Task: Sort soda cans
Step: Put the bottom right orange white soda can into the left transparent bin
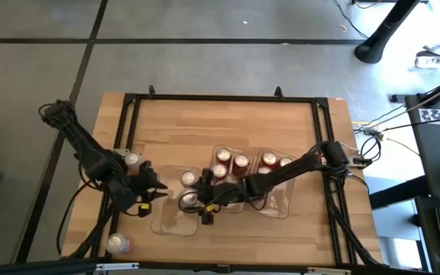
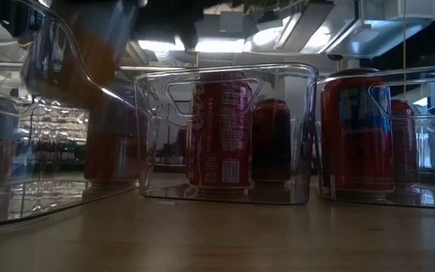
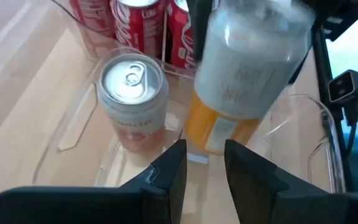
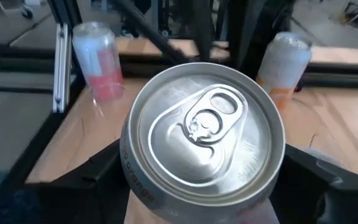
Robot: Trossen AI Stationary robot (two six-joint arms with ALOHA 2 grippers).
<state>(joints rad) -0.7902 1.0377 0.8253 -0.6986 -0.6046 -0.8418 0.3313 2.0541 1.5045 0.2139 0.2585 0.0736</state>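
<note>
Silver-and-orange cylindrical metal can point(image 4: 204, 137) fills the right wrist view, pull-tab lid facing straight up the wrist. Right end effector point(image 1: 207, 208) is clamped on its body, 1 finger each side.

Left end effector point(image 3: 204, 168) is empty, fingers parallel with a narrow gap. It hangs just beside the right one and points at the same clear rectangular plastic tray point(image 1: 166, 221).

Position: held can hangs below the right end effector, over that tray. 1 silver-and-pink metal can point(image 3: 132, 99) stands just beside it in the tray. I can't tell if the held can's base touches the tray floor.

Orientation: long axis close to vertical, lid up, base down. Left wrist view shows a slight lean, lid end tipped away from the pink can.

Judgement, step is placing this can in the tray:
- square the axis to vertical before lowering, a leaning base will rock on release
- keep a gap to the pink can, it's near enough to get knocked
- watch the tray wall on the side away from the pink can
- open only once the base sits flat, then retract straight up along the can axis
- hold the left arm off, both end effectors are crowded here

Beyond the right end effector, red cylindrical metal cans point(image 1: 231, 159) fill the next trays. 2 loose silver-topped cans point(image 1: 118, 243) sit on the wooden bench point(image 1: 228, 122), well off to the left arm's side.
</note>
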